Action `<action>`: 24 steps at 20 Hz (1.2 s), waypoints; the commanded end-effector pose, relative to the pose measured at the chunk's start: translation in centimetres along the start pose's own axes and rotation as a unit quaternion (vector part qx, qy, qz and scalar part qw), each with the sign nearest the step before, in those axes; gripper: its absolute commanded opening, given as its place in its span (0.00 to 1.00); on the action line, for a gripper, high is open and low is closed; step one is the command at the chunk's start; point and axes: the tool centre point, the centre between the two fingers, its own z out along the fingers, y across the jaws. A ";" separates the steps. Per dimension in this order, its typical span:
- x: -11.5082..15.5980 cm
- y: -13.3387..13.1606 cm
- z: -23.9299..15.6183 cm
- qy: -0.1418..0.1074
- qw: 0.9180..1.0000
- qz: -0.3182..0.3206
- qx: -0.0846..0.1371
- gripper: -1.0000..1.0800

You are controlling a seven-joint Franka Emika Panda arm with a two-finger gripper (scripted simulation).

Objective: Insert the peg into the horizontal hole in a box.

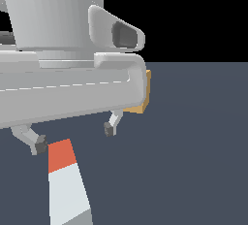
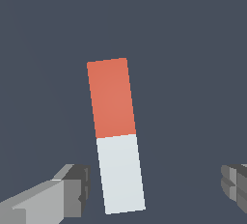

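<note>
The peg [image 1: 68, 185] lies flat on the dark floor, its red-orange end toward the gripper and its white part nearer the camera. In the wrist view the peg [image 2: 116, 136] shows whole, half red-orange and half white. My gripper [image 1: 75, 136] is open and empty, hovering above the peg's red-orange end with one fingertip [image 1: 40, 145] beside it. In the wrist view the gripper [image 2: 157, 189] has its fingers wide apart on both sides of the white half. The tan box [image 1: 143, 93] is mostly hidden behind the robot hand. The hole is hidden.
The robot hand and wrist [image 1: 63, 73] fill the upper part of the exterior view's left. The dark grey floor [image 1: 193, 161] stretches across the exterior view's right.
</note>
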 end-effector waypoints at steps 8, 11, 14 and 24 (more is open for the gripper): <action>-3.0 -1.8 2.1 0.002 0.999 -0.050 -0.001 0.96; -3.6 -2.1 2.4 0.002 0.998 -0.058 -0.001 0.96; -3.9 -2.2 2.6 0.003 0.998 -0.063 -0.001 0.96; -3.9 -2.2 2.9 0.003 0.998 -0.062 -0.001 0.96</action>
